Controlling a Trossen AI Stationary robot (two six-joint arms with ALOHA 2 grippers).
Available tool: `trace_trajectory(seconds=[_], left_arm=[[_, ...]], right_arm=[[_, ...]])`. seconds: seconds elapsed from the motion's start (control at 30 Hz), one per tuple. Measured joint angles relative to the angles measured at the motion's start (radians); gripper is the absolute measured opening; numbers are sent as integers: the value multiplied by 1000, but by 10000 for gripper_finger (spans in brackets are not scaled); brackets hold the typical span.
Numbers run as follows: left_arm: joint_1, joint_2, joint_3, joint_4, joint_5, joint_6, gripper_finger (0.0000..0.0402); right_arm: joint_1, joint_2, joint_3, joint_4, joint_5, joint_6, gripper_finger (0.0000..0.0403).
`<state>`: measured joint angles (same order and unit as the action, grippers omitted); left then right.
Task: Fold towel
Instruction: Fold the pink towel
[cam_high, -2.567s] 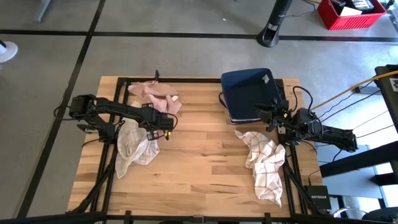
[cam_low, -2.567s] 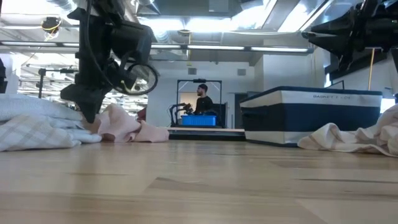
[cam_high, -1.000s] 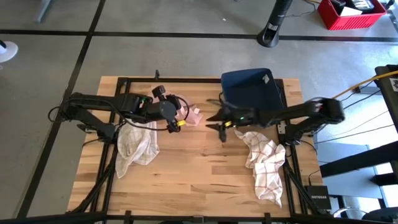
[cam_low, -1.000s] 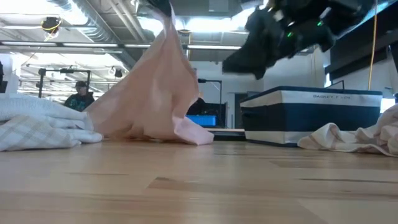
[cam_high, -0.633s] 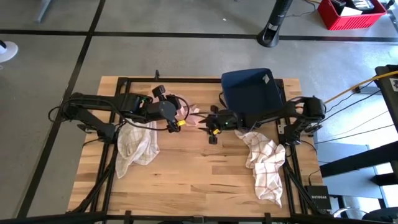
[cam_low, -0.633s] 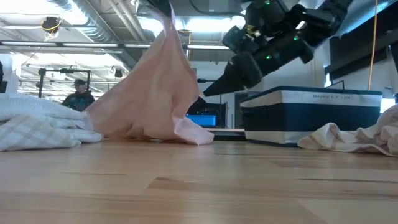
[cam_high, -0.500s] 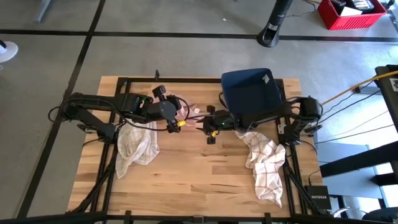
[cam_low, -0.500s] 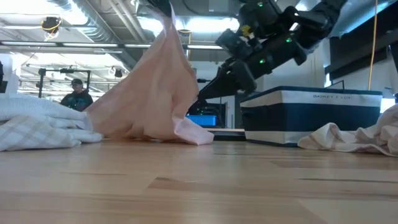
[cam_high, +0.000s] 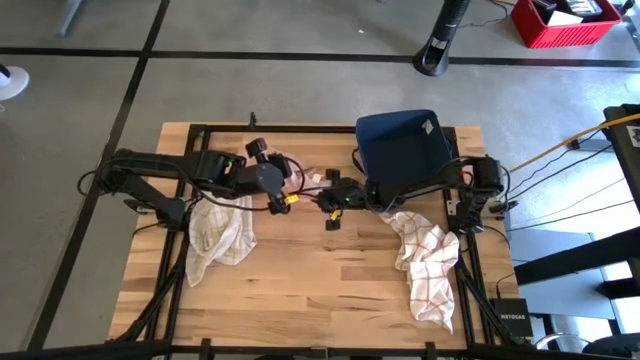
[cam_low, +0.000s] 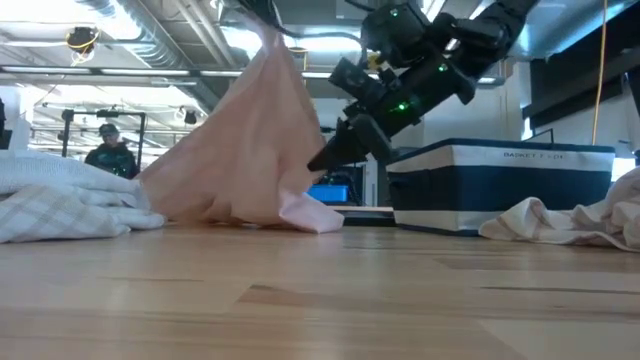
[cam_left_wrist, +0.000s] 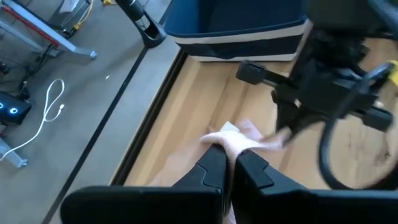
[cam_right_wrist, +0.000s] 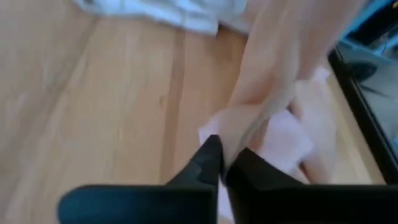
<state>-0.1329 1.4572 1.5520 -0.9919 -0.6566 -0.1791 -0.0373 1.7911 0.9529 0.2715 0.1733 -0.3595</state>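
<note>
1. Pink towel (cam_low: 255, 150): at the table's far-centre, drawn up into a peak, lower folds resting on the wooden table (cam_high: 320, 280).
2. Left gripper (cam_high: 283, 180): fingers pinched closed on the towel's peak, holding it raised.
3. Right gripper (cam_high: 322, 196): fingers clamped narrow on the towel's right-hand edge, beside the blue basket (cam_high: 403, 150).

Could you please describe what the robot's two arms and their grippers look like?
Both arms are dark, almost black, jointed segments with looping black cables. The left gripper has a round knob-like housing and a small yellow tag near its wrist. The right gripper tapers to slim dark fingers, and its wrist housing carries small green indicator lights.
</note>
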Motion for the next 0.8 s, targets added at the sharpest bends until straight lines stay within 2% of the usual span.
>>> trace_trajectory(seconds=[0.1, 0.17, 0.37, 0.57, 0.8], left_arm=[[-33, -19, 0, -1, 3, 6, 1], [-51, -38, 0, -12, 4, 4, 2], [-84, -91, 0, -23, 2, -23, 1], [-95, -134, 0, -11, -23, 12, 1], [-95, -184, 48, 30, -215, 144, 1]], right_arm=[[34, -73, 25, -92, 99, -40, 18], [61, -137, 53, -184, 164, -74, 9], [109, -317, 202, -475, 337, -92, 12], [111, -404, 371, -702, 361, -86, 8], [109, -421, 545, -781, 365, -114, 6]])
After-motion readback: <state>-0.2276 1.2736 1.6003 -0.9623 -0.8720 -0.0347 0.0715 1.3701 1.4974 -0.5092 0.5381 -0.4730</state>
